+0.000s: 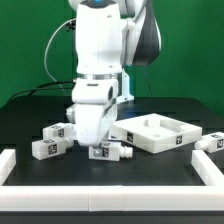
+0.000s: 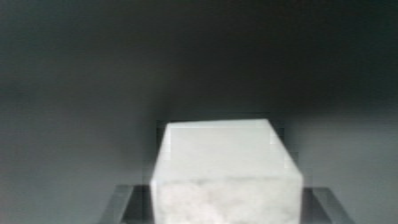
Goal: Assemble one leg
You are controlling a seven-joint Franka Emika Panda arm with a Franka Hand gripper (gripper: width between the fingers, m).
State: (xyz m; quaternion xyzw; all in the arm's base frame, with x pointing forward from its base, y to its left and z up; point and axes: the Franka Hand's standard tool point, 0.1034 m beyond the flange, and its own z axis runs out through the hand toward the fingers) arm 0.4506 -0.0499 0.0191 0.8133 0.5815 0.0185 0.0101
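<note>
My gripper point(image 1: 99, 145) is down at the table in the middle of the exterior view. In the wrist view a white leg point(image 2: 222, 165) fills the space between the two dark fingers point(image 2: 130, 205), which press on both its sides, so the gripper point(image 2: 222, 214) is shut on it. In the exterior view this leg point(image 1: 112, 152) sticks out from under the hand, at table level. Two more tagged legs point(image 1: 48, 148) lie to the exterior view's left, and another leg point(image 1: 208, 143) lies at its right.
The large flat white square panel with raised rim point(image 1: 175, 128) lies just to the right of the hand in the exterior view. A low white border point(image 1: 20, 166) runs along the front and sides of the black table. Cables hang behind the arm.
</note>
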